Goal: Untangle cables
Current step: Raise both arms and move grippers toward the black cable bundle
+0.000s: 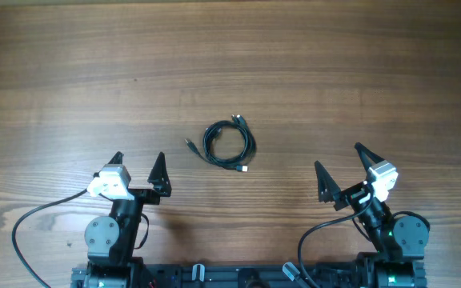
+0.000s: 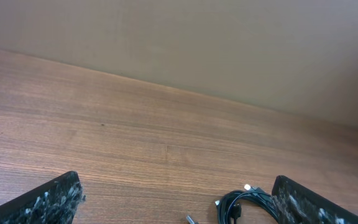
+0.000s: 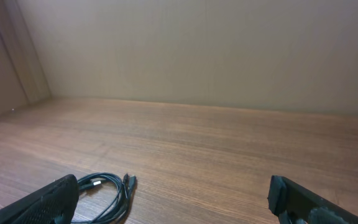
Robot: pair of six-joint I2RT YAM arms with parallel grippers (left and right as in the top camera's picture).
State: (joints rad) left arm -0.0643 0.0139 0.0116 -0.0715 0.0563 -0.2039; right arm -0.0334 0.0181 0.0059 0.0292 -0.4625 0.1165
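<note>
Black fingers point(image 3: 48, 202) flank wood-grain table point(image 3: 216, 149) — plain beige wall point(image 3: 197, 50) beyond.

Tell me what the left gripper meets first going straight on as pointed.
Probably the beige wall beyond the table; the cables lie off to the left gripper's right, outside its line. Depth is unclear.

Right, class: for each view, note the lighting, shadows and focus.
Overhead: even, soft light, sharp throughout, cables casting barely any shadow. Left wrist: table grain crisp, left fingers soft at the bottom corners. Right wrist: dimmer, right fingers dark and soft, no glare.
</note>
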